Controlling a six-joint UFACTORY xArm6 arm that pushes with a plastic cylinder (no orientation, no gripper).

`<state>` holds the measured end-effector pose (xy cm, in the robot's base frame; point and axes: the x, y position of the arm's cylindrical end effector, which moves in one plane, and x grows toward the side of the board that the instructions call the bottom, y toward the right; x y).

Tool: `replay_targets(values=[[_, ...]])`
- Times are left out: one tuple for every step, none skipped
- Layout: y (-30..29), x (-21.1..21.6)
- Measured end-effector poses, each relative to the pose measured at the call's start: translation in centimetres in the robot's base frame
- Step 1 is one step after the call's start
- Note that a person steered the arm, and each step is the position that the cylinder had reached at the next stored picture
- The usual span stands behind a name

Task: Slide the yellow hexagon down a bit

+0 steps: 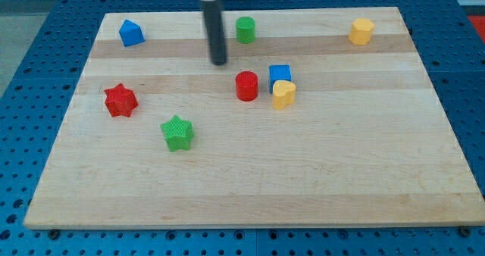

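The yellow hexagon (361, 30) stands near the board's top right corner. My tip (220, 62) is the lower end of the dark rod at the upper middle of the board, far to the left of the hexagon. It lies just below and left of the green cylinder (245, 29) and up and left of the red cylinder (246, 85). It touches no block.
A blue cube (280, 76) and a yellow heart (283, 94) sit together right of the red cylinder. A blue house-shaped block (131, 33) is at the top left, a red star (120, 101) at the left, a green star (177, 132) below it. The wooden board (303, 180) lies on a blue pegboard.
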<state>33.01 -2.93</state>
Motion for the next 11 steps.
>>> replay_targets(values=[[1.4,0.0],[4.3,0.9],[6.7,1.7],[6.7,1.7],[6.7,4.9],[6.7,8.7],[6.7,10.6],[6.7,12.1],[5.4,12.1],[0.9,12.1],[0.3,12.1]])
